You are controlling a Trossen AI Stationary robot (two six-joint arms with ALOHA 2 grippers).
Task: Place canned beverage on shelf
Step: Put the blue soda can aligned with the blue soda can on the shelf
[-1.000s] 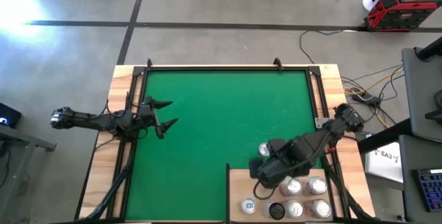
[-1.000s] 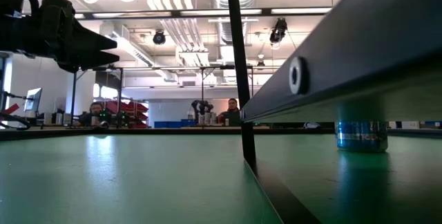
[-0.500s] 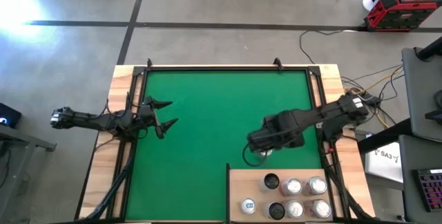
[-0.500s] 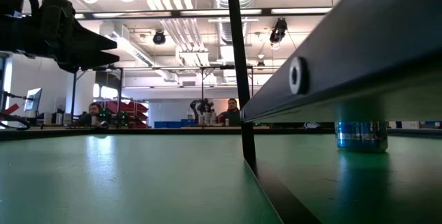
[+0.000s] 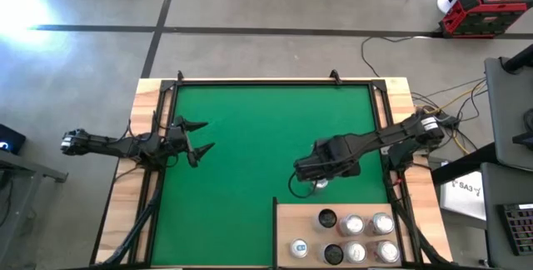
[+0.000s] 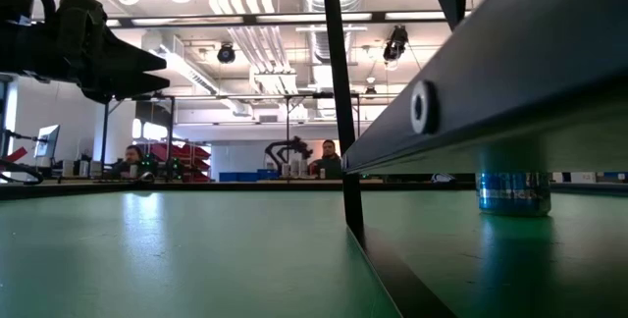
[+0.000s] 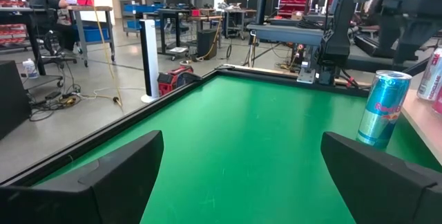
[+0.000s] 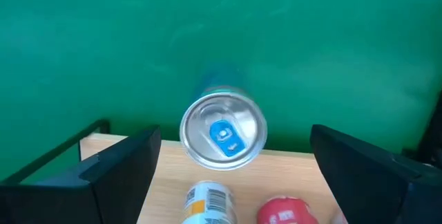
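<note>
Reading from left to right, you see the left gripper [image 5: 202,137] waiting over the left side of the green mat [image 5: 250,137], its two fingers spread wide with nothing between them. From its wrist camera you look across the mat to a slim blue-and-silver can [image 7: 385,108] standing upright far ahead of the fingers, beside the shelf's edge; it bears the red lettering Red Bull. Further right, your right gripper [image 5: 310,176] hangs above that same can [image 8: 223,130], pointing straight down, fingers wide apart and not touching it. The can stands directly below and between the open fingers, still on the mat just beyond the shelf [image 5: 287,220], a pale wooden panel at the mat's near right corner. In the right wrist view you see the can's silver top with a blue tab. Beneath the gripper's wrist side, seven cans [image 5: 354,225] stand on the shelf, among them one with a yellow-and-white barcode label [image 8: 208,202] and one red [image 8: 284,211]; no brand can be read on these.
</note>
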